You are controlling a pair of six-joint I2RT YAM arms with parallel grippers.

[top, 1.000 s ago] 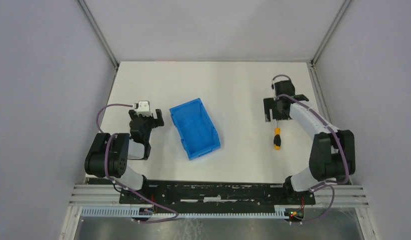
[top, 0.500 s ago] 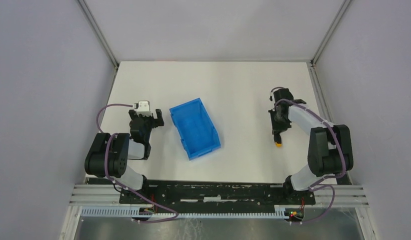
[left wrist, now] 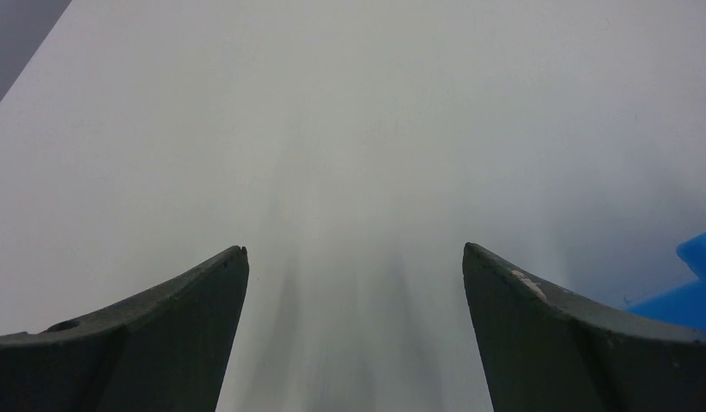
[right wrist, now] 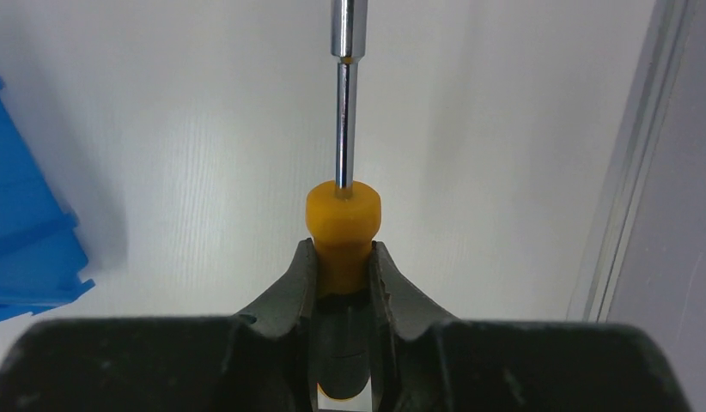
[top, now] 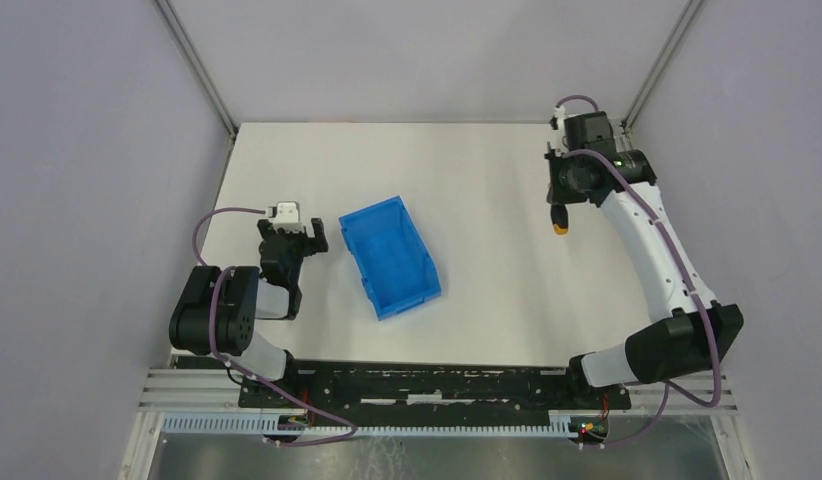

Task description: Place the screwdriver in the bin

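Observation:
The screwdriver (right wrist: 343,216) has an orange-and-black handle and a thin metal shaft pointing away from the camera. My right gripper (right wrist: 341,251) is shut on its handle and holds it above the white table. From above, the right gripper (top: 560,208) hangs over the far right of the table, with the screwdriver's orange end (top: 559,227) showing below it. The blue bin (top: 390,256) stands left of centre, open side up, well apart from the screwdriver. My left gripper (top: 292,230) rests open just left of the bin. In the left wrist view the left gripper (left wrist: 354,257) holds nothing.
A metal frame rail (right wrist: 624,172) and grey wall run close along the table's right edge, near the held screwdriver. A corner of the bin (left wrist: 689,292) shows beside my left gripper's right finger. The bin's edge (right wrist: 23,249) lies at the far left of the right wrist view.
My right gripper closed on the screwdriver's handle, then lifted it off the table and carried it up toward the far right. The left arm and the bin have not moved.

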